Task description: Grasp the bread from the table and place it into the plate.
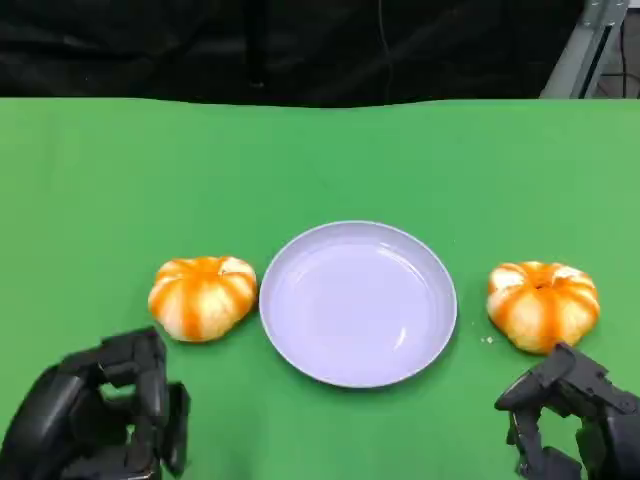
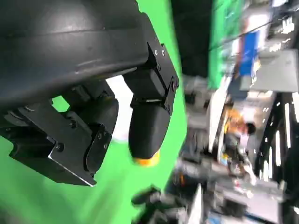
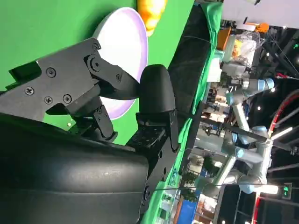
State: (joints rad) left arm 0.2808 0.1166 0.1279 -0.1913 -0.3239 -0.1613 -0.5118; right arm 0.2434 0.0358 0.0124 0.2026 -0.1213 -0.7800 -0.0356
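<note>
Two orange-and-white striped round breads lie on the green table: one bread [image 1: 202, 296] left of the pale lavender plate [image 1: 300, 330], the other bread [image 1: 542, 304] right of it. The plate holds nothing. My left hand [image 1: 100, 415] sits at the near left edge, just in front of the left bread, holding nothing. My right hand [image 1: 575, 415] sits at the near right, just in front of the right bread, holding nothing. In the right wrist view the plate [image 3: 133, 42] and a bread [image 3: 152, 11] show beyond my right hand [image 3: 112, 93]. A sliver of bread [image 2: 145, 161] peeks past my left hand [image 2: 98, 116].
The green cloth ends at a black backdrop [image 1: 300, 45] along the far edge. A grey metal strut [image 1: 585, 45] stands at the far right. Open cloth lies beyond the plate and between my hands. The wrist views show lab clutter off the table.
</note>
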